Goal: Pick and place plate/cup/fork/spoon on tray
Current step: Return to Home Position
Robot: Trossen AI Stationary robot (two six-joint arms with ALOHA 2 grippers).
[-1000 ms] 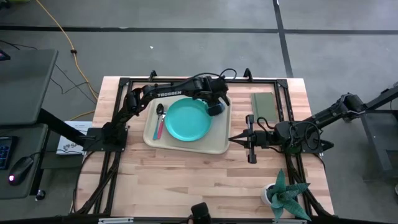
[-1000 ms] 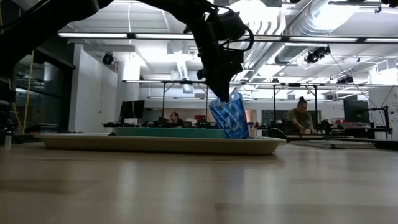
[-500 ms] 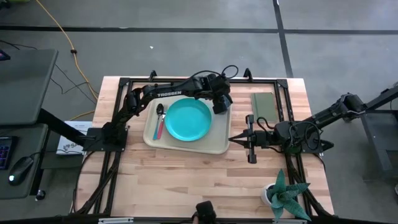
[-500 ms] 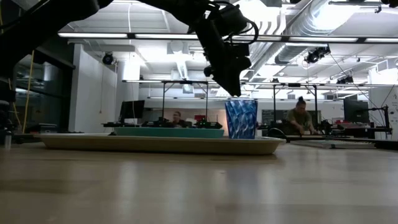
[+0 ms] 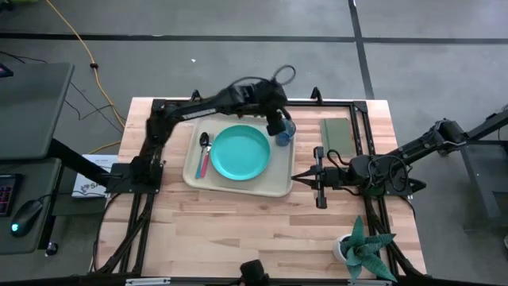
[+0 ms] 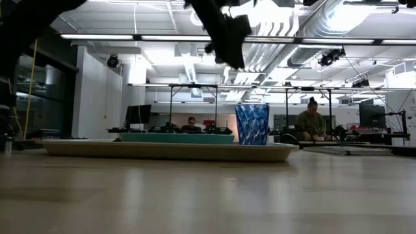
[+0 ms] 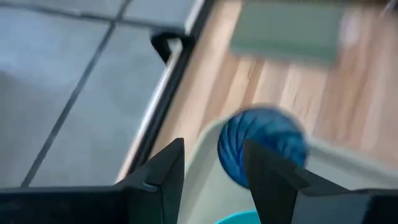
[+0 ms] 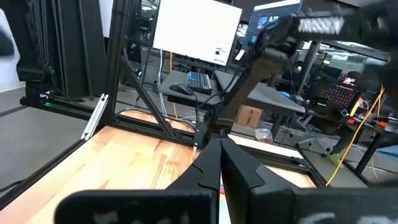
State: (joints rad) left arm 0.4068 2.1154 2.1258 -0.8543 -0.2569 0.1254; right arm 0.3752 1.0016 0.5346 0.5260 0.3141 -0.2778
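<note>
The beige tray (image 5: 274,184) lies at the table's middle. On it rest the turquoise plate (image 5: 240,152), the blue-handled spoon (image 5: 204,141) and the red-handled fork (image 5: 202,165) at the tray's left end. The dark-blue cup (image 5: 283,133) stands upright on its base in the tray's far right corner, also in the low view (image 6: 252,123) and the left wrist view (image 7: 264,146). My left gripper (image 5: 275,121) is open and empty above the cup, its fingers (image 7: 163,174) clear of it. My right gripper (image 5: 298,178) is shut, just right of the tray.
A grey-green pad (image 5: 336,133) lies at the far right of the table. A potted plant (image 5: 361,250) stands at the near right corner. Black frame rails (image 5: 361,127) run along the table's sides. People sit at desks in the room beyond (image 6: 312,123).
My left gripper has set the cup down upright in the tray's far right corner, from a tilted hold. It has let go of the cup and risen up. The cup stays standing.
</note>
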